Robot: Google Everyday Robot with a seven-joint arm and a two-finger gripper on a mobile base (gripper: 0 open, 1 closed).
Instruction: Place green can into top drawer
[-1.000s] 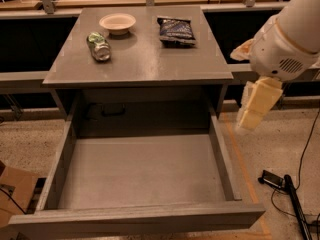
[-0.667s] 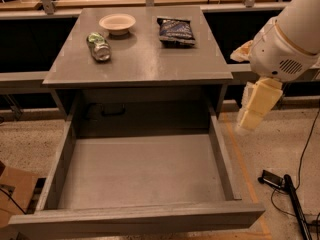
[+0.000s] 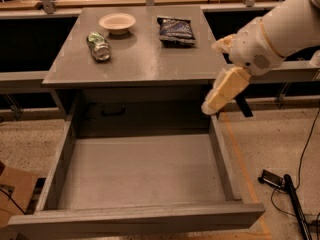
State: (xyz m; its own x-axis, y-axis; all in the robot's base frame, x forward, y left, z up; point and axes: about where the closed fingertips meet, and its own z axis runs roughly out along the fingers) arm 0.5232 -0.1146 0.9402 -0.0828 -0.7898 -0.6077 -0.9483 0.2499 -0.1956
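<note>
The green can [image 3: 98, 46] lies on its side on the left part of the grey cabinet top [image 3: 145, 59], just in front of the white bowl [image 3: 117, 22]. The top drawer [image 3: 140, 171] is pulled fully out below, with nothing in it. My gripper [image 3: 220, 93] hangs from the white arm [image 3: 280, 31] at the right, pointing down and left. It sits just off the cabinet's front right corner, above the drawer's right wall. It holds nothing and is far from the can.
A dark blue snack bag [image 3: 176, 30] lies on the cabinet top at the right. A cardboard piece [image 3: 12, 194] lies on the floor at the left. A black device and cables [image 3: 280, 184] lie on the floor at the right. Wooden tables stand behind.
My gripper has moved left, from beside the drawer's right side to its right wall. The can, bowl, bag and drawer have not moved.
</note>
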